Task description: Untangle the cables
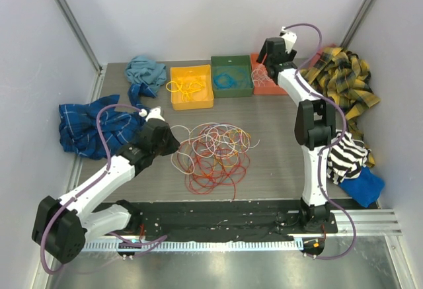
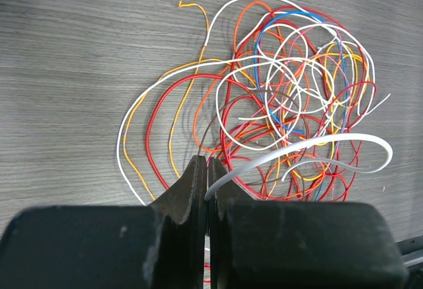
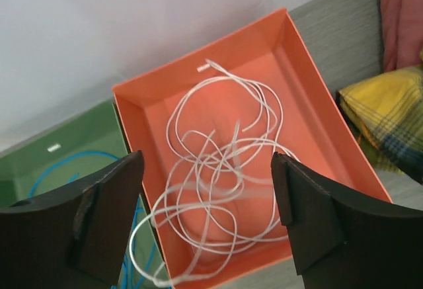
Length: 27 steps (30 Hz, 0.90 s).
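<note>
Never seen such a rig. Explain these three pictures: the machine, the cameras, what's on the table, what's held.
Two white-and-black robot arms stand at the near edge of a grey wooden table. One picture looks down from above; the others come from a camera on each wrist. Mid-table lies a tangled heap of thin red, orange, yellow and white cables. The left gripper is shut on one white cable. The right gripper hangs open, empty, over an orange box of loose white cables. A green box and a yellow box stand beside it.

Glossy cables, matt wood-grain table
</note>
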Available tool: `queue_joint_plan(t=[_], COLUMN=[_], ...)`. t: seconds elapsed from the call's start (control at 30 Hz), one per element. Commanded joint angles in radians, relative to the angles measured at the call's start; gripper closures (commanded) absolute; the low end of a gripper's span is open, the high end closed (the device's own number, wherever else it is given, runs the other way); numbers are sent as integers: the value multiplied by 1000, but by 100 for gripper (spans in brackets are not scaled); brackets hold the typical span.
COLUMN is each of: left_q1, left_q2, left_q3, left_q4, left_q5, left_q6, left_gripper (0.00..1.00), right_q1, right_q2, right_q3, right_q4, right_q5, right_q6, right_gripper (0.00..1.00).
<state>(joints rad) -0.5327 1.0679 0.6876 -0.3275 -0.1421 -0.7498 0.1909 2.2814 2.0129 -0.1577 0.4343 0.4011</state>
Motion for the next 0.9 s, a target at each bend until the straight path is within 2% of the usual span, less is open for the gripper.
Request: queue_joint_plan(t=[0.0, 0.13, 0.23, 0.37, 0.4, 0.47, 0.53, 0.6, 0.87], left_q1=[-3, -4, -3, -3, -3, -3, -3, -3, -4], left_q2=[-43, -65, -85, -95, -100, -106, -105, -91, -42], left_q3=[36, 20, 7, 9, 21, 41, 82, 140, 285], left_q4=[7, 21, 30, 41, 39, 38, 38, 31, -12], left_q5=[-7, -1, 6, 18, 19, 19, 13, 7, -22], left_q6=[17, -3, -19, -31, -34, -37, -39, -23, 13], left_gripper=[100, 100, 100, 100, 100, 100, 100, 100, 100], right_q1=[48, 123, 163, 264, 286, 338, 409, 476, 617], right_q2=[-180, -307, -460, -675, -713, -826, -899, -977, -1068], right_q3=[-7, -32, -202, -590, -653, -834, -943, -1055, -1207], right_q4=[62, 11, 10, 95, 124, 223, 314, 342, 365], right_q5=[52, 101, 64, -80, -156, -241, -331, -353, -421], right_q6=[-10, -24, 18, 96, 94, 96, 99, 100, 96], right_gripper=[12, 11, 13, 22, 26, 30, 35, 39, 36])
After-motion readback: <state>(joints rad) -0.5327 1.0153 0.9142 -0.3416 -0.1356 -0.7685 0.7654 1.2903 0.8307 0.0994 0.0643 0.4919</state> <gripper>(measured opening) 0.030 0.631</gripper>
